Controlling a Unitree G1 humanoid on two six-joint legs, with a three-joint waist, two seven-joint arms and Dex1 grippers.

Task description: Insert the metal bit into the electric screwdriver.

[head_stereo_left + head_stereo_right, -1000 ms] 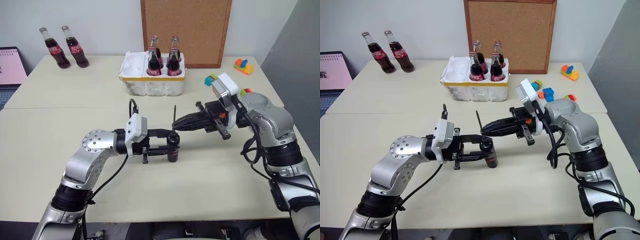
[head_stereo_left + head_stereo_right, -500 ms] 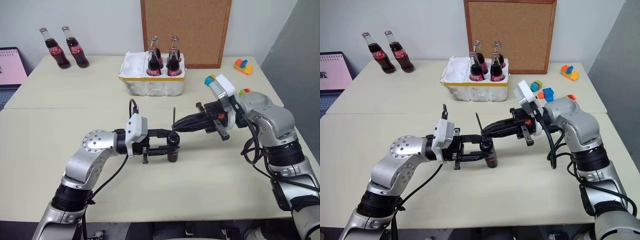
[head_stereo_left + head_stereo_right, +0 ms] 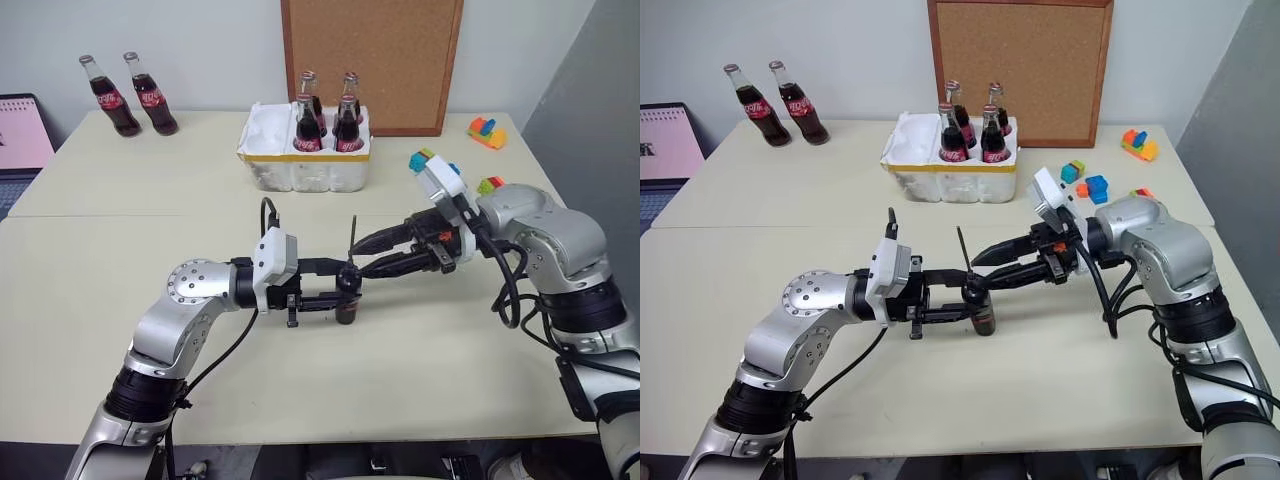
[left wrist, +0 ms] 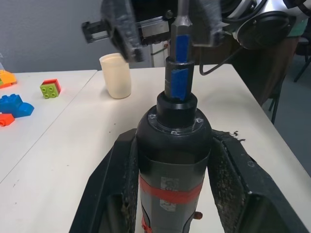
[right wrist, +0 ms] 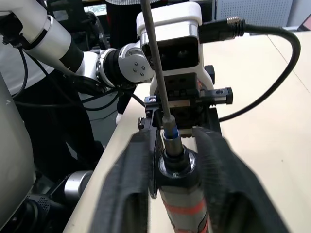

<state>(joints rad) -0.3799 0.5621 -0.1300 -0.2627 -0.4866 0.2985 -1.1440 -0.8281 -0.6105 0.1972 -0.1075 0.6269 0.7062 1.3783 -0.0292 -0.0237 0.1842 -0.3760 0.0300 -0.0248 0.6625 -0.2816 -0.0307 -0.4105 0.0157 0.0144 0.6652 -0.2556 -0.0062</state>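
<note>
Left gripper (image 3: 345,292) is clamped on the electric screwdriver (image 3: 347,300), upright mid-table (image 3: 150,230). The metal bit (image 3: 353,240) stands in its blue tip. Right gripper (image 3: 358,255) has its fingers spread apart either side of the bit. Bare tabletop lies all around; the bottle crate (image 3: 303,160) sits well behind.
</note>
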